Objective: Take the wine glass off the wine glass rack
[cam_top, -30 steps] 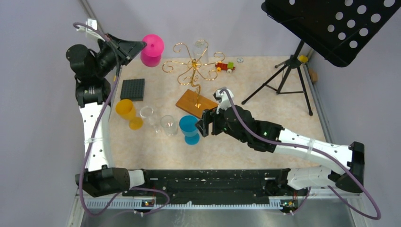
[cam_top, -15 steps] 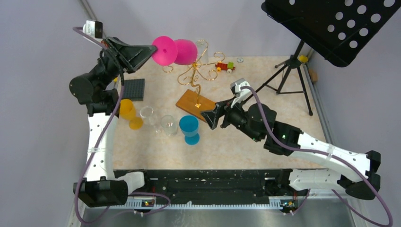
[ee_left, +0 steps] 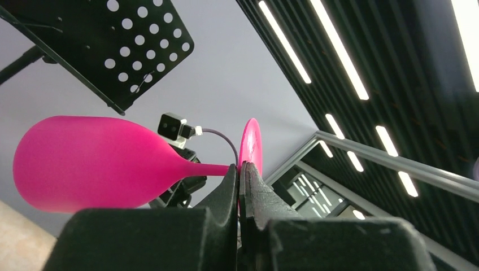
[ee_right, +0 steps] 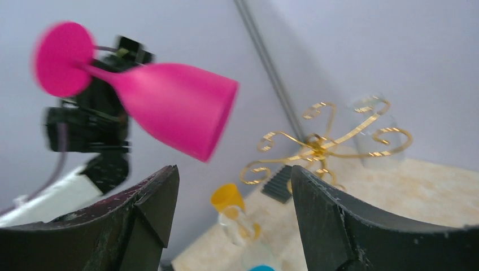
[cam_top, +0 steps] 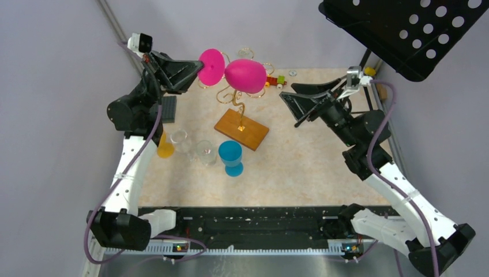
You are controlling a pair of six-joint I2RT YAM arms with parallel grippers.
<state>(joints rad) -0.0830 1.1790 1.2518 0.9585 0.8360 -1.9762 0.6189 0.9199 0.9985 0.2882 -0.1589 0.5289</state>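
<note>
Now the left arm has risen from the far-left corner of the desk (cam_top: pixel 323 161). The left tool (cam_top: pixel 195 68), pressed together on the stem of the pink wine glass (cam_top: pixel 245 75), carries it high and turned on its side, foot at the tool and bowl out over the curled arms of the wine glass rack (cam_top: pixel 239 105). A second ago that glass was held a little lower at the rack's left edge. It now hangs apart from the gold wire, so the lift-off looks done. The right arm has swung up from beside the rack's wooden base (cam_top: pixel 242 129). The right tool (cam_top: pixel 288 92) is spread wide, aimed at the bowl and holding nothing, so a handover seems possible. Counted: one yellow glass (cam_top: pixel 165 149) half hidden by the left arm, one black studded plate (cam_top: pixel 168 108), two clear glasses (cam_top: pixel 180 138) (cam_top: pixel 206 151), one blue glass (cam_top: pixel 232 154), one pink glass, one rack with what looks like one clear hanging glass (ee_right: pixel 373 135), one toy train (cam_top: pixel 275 82), one music stand (cam_top: pixel 403 34).
</note>
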